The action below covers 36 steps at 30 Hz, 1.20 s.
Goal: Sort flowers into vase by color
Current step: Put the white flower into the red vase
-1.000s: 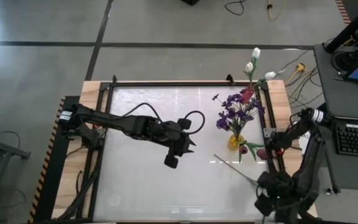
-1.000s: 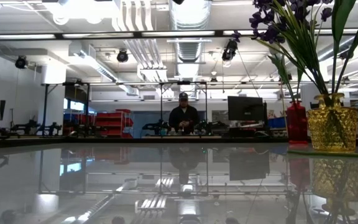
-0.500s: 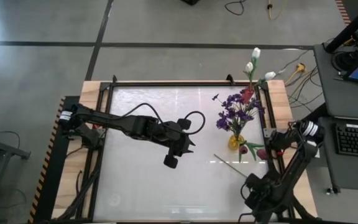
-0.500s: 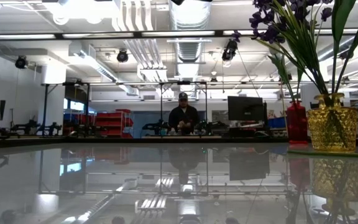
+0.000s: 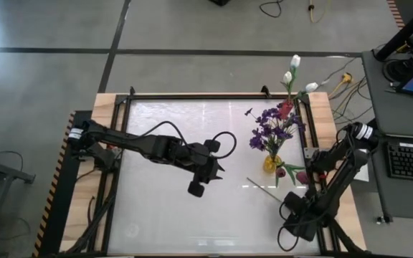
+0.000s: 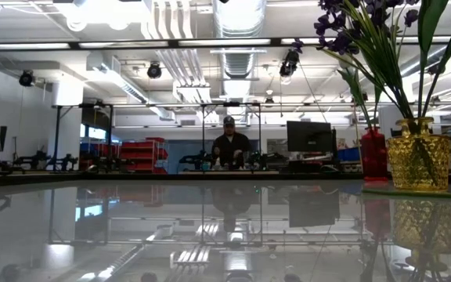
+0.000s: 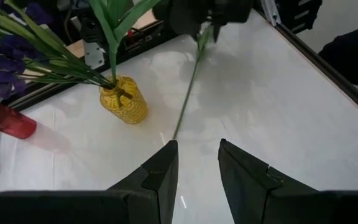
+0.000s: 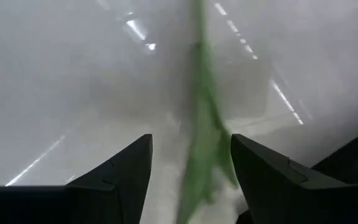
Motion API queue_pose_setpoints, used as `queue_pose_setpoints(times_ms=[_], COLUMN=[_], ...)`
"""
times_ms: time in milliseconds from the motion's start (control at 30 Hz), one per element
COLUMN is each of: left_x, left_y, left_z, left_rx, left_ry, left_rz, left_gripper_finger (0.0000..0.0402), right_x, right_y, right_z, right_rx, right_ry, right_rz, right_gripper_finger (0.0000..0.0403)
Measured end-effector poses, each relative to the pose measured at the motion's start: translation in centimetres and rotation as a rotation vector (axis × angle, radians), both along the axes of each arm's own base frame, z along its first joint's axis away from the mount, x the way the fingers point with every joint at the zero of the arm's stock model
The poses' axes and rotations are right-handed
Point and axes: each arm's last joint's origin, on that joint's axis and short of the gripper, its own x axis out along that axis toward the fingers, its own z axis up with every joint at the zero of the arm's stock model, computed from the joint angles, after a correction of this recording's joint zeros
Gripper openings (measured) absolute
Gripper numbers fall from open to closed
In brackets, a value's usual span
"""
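A long green flower stem lies flat on the white table; its near end is under my right gripper. In the right wrist view the open fingers of my right gripper stand on either side of the blurred stem; I cannot tell whether they touch it. My left gripper hovers open over the table's middle, and its wrist view looks along the stem toward the right gripper. Purple blossoms stand in a yellow vase.
A red vase with white tulips stands at the table's far right corner, behind the yellow vase. Two dark red buds lie beside the yellow vase. A person stands in the room beyond. The table's left half is bare.
My right arm has swung its gripper from the near right corner toward the table's left and slightly toward the far edge, so it now sits over the near end of the lying stem. The stem and the vases have stayed in place.
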Motion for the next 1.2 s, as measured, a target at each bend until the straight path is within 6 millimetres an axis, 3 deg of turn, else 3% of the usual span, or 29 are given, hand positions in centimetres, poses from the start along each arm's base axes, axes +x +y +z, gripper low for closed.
queue_pose_setpoints(times_ms=[233, 467, 600, 833, 967, 1200], left_x=[0.0, 0.1, 0.3, 0.9, 2.4, 6.7], left_y=[0.0, -0.1, -0.3, -0.5, -0.8, -2.2], left_z=[0.0, 0.1, 0.3, 0.3, -1.2, -6.3], left_rx=[0.000, 0.002, -0.042, -0.116, -0.217, -0.227], left_ry=[0.000, -0.012, -0.042, -0.077, -0.068, -0.055], left_rz=[-0.001, -0.006, -0.072, -0.074, -0.065, -0.114], left_gripper_finger=[0.0102, 0.0102, 0.0102, 0.0102, 0.0113, 0.0185], right_x=[-0.3, 0.6, 1.2, 3.0, 4.2, 6.6], right_y=[-0.6, 0.7, 1.6, 3.7, 4.7, 5.2], right_z=[-2.3, -2.9, -2.1, 1.7, 3.5, 3.8], right_rx=[-0.096, -0.124, -0.173, -0.342, -0.425, -0.458], right_ry=[0.058, 0.069, 0.082, 0.042, 0.019, 0.057], right_rz=[0.038, 0.180, 0.277, 0.438, 0.520, 0.537], right_gripper_finger=[0.0175, 0.0079, 0.0019, 0.0014, 0.0013, 0.0013])
